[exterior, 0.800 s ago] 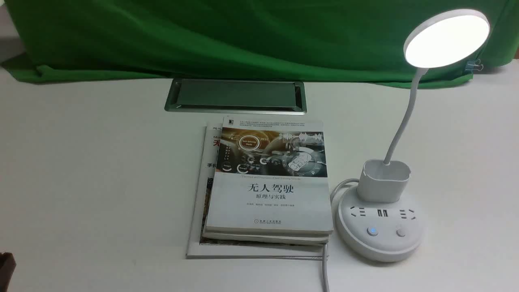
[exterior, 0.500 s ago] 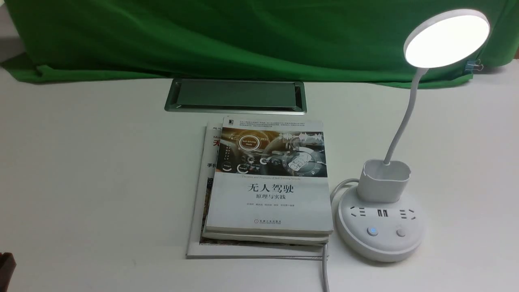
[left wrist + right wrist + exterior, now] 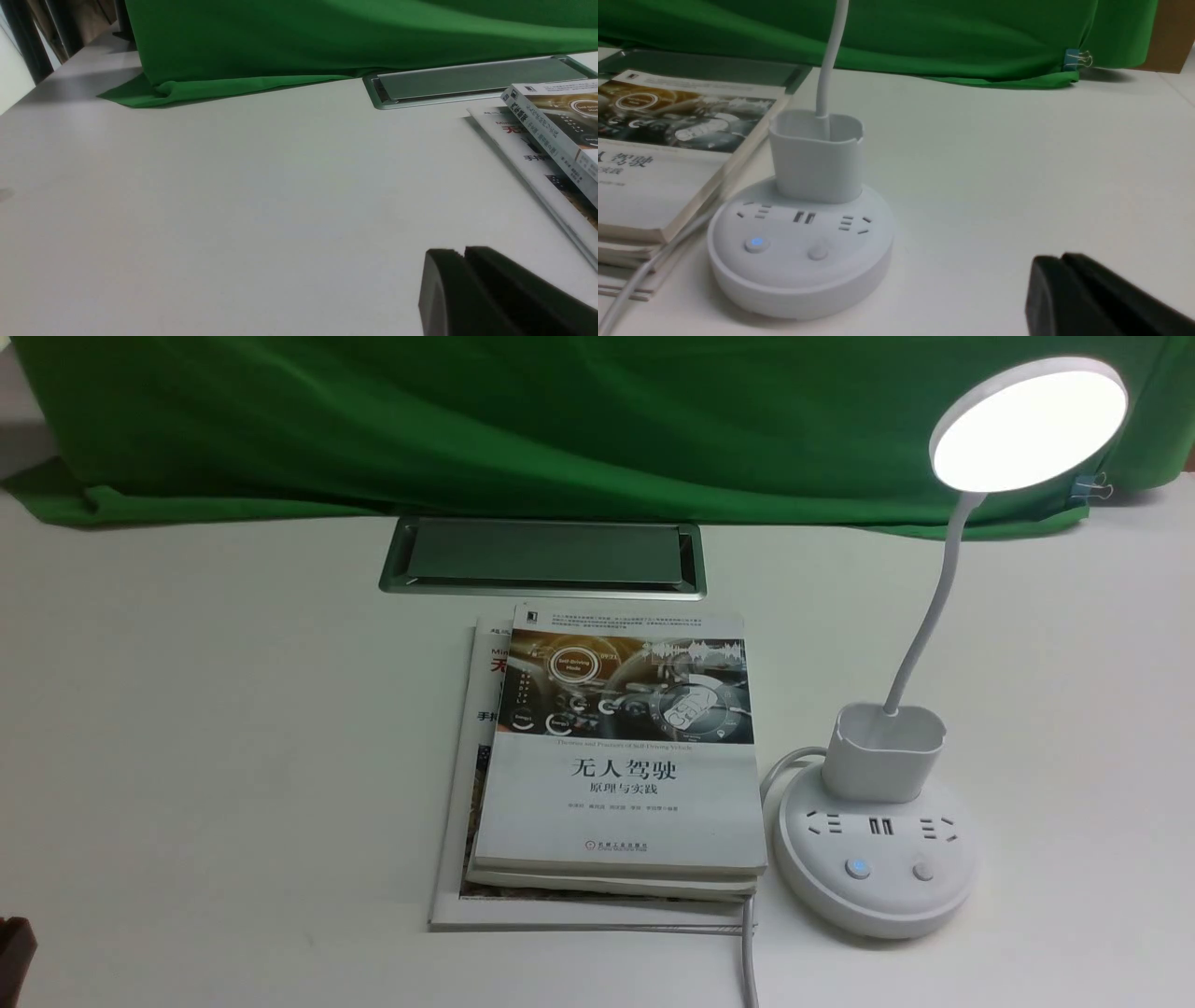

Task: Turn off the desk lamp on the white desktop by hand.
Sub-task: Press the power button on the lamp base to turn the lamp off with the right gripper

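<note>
The white desk lamp stands at the right of the white desktop. Its round disc head is lit and bright. Its round socket base carries two buttons: one glows blue, the other is unlit. My right gripper is shut and empty, low over the desktop, apart from the base. My left gripper is shut and empty over bare desktop, short of the books. Only the tip of my left gripper shows in the front view.
A stack of books lies just left of the lamp base, and the lamp's white cord runs along it to the front edge. A silver-framed cable hatch sits behind the books. A green cloth covers the back.
</note>
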`<state>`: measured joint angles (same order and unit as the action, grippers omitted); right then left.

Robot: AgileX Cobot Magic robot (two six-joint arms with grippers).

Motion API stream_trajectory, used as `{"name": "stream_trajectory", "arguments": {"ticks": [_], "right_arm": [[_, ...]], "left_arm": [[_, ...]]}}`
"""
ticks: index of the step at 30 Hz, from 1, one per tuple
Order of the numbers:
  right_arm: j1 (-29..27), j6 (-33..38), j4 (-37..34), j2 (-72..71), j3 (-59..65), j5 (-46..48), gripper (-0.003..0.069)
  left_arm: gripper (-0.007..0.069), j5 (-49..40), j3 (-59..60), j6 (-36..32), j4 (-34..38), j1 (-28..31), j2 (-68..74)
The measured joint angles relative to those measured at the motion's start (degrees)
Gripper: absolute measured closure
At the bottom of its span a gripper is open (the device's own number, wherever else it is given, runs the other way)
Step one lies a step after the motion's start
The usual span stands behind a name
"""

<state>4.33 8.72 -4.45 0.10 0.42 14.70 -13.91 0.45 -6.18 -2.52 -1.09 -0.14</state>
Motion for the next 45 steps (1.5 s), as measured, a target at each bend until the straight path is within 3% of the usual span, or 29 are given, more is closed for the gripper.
{"name": "stream_trajectory", "arguments": {"ticks": [5,8,15,20,23,33,37,45], "right_arm": [[0.0,-0.2,-0.1,0.0,0.0,-0.9,0.0613],[0.0,-3.8,-2.3,0.0,0.0,-2.8,0.0613],[0.0,-28.9,-6.0,0.0,0.0,-13.8,0.0613],[0.3,-31.8,-6.0,0.0,0.0,-16.7,0.0613],[1.7,-30.2,-6.1,1.9,-3.1,-10.8,0.0610],[6.8,-9.9,-5.6,36.3,-35.2,31.3,0.0613],[6.8,-7.5,-4.8,49.2,-41.2,37.7,0.0615],[9.4,-6.4,-4.2,68.3,-47.5,38.0,0.0613]], "left_arm": [[0.0605,0.0,0.0,0.1,0.0,0.0,0.0],[0.0605,0.0,0.0,0.0,0.0,0.0,0.0],[0.0605,0.0,0.0,0.0,0.0,0.0,0.0],[0.0605,0.0,0.0,0.0,0.0,0.0,0.0],[0.0605,0.0,0.0,0.0,0.0,0.0,0.0],[0.0605,0.0,0.0,0.0,0.0,0.0,0.0],[0.0605,0.0,0.0,0.0,0.0,0.0,0.0],[0.0605,0.0,0.0,0.0,0.0,0.0,0.0]]}}
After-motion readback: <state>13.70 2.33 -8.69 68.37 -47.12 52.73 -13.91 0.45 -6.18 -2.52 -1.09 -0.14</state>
